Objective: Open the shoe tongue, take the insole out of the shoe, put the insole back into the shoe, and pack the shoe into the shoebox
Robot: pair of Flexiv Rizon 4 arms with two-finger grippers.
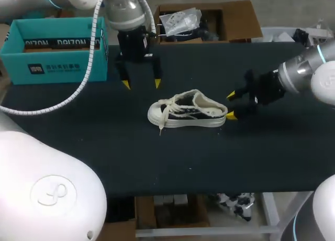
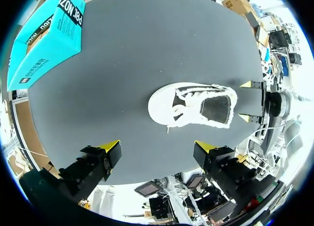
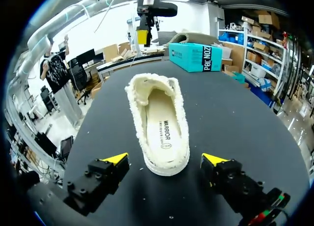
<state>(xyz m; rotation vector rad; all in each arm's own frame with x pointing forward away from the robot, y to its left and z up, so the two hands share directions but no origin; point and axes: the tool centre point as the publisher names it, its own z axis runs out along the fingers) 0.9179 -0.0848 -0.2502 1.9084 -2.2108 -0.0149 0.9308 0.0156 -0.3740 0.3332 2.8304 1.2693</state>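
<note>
1. Black cloth covers the table (image 1: 157, 167). Near its middle a low black-and-white canvas shoe (image 1: 187, 114) with a white rubber sole stands upright, toe toward my left side and heel toward my right.
2. White laces (image 1: 166, 112) lie loose over the front of the shoe, with one end trailing down past the sole onto the cloth.
3. Cream fleecy lining rims the shoe's opening, and a cream insole (image 3: 159, 130) lies flat inside. The insole carries a line of dark lettering along its length and a small round mark below that, toward the heel.
4. A teal cardboard shoebox (image 1: 55, 50) sits at the table's far left, well apart from the shoe. It bears large white block lettering along one long face and a small white logo with a short line of characters on the side facing the shoe.
5. The left gripper (image 1: 141, 84) hangs over the cloth between the shoebox and the shoe, fingers pointing down. Its jaws are wide apart and hold nothing.
6. The right gripper (image 3: 165, 159) lies low at the shoe's heel. Its jaws are spread with one yellow tip on either side of the heel, and the right wrist view shows a gap on both sides, so nothing is clamped.
</note>
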